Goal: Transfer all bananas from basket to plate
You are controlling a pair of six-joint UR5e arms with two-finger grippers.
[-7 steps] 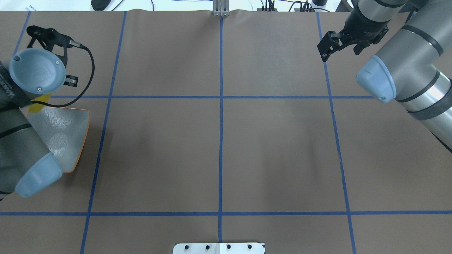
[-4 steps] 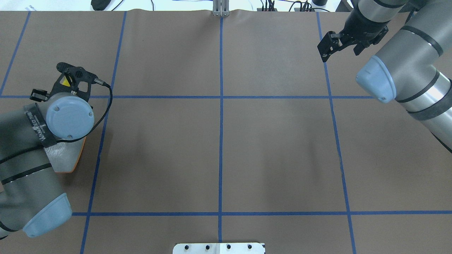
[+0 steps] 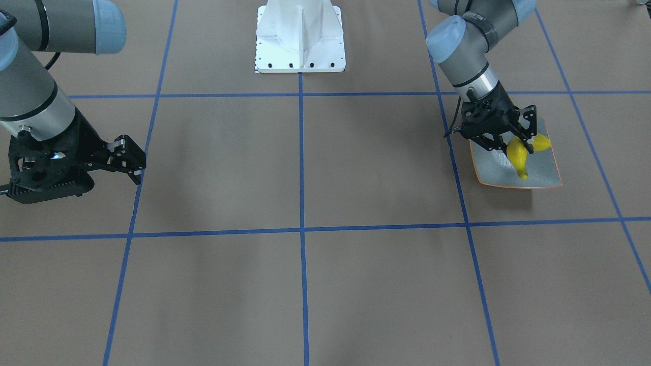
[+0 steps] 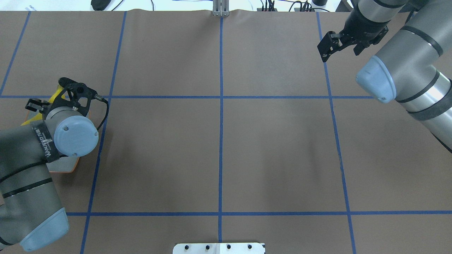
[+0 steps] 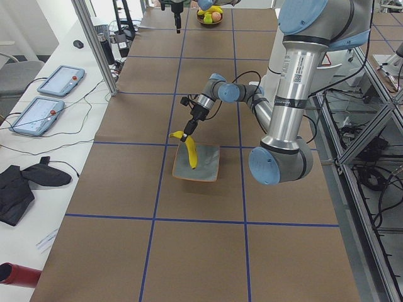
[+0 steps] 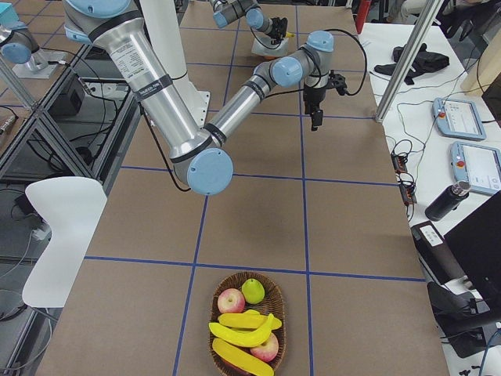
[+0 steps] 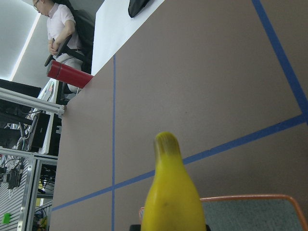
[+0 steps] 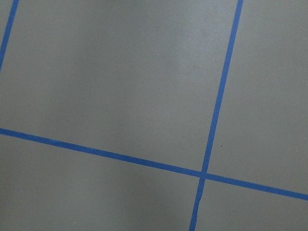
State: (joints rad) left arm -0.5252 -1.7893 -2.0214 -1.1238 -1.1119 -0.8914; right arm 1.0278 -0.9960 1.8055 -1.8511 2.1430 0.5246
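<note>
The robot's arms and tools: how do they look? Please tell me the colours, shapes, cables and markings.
The left arm and the right arm are silver-grey tubes with black rings and round light-blue joint caps. The left tool and the right tool are black and two-fingered. A thin black cable loops at the left wrist, beside a black band with white lettering.

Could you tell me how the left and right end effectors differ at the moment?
The left end effector grips a banana; the right end effector is open and empty. The left one hovers over the plate, the right one over the brown table. Both are black.
</note>
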